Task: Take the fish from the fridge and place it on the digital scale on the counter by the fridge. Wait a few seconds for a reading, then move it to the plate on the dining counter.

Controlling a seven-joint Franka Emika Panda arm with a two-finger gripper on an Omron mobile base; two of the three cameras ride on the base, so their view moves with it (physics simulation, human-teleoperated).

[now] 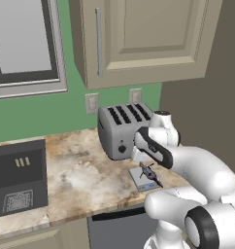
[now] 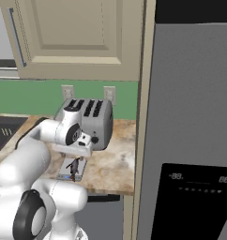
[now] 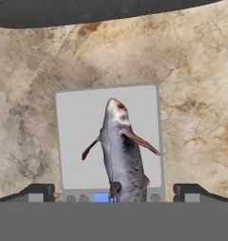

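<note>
Resting on the digital scale point(image 3: 78, 136), the fish point(image 3: 120, 150) lies lengthwise across the pale pad, head toward the far edge and tail over the near edge with the small blue display. The scale sits flat on the counter point(image 1: 80, 170), just in front of the silver toaster point(image 1: 120, 127) and near the counter's front edge. The gripper point(image 3: 114, 194) hangs directly above the fish with its fingers point(image 3: 38, 192) spread wide to either side, apart from the fish and holding nothing. The fridge point(image 2: 195, 117) stands closed to the right of the counter, its black dispenser panel point(image 2: 195, 201) facing forward.
</note>
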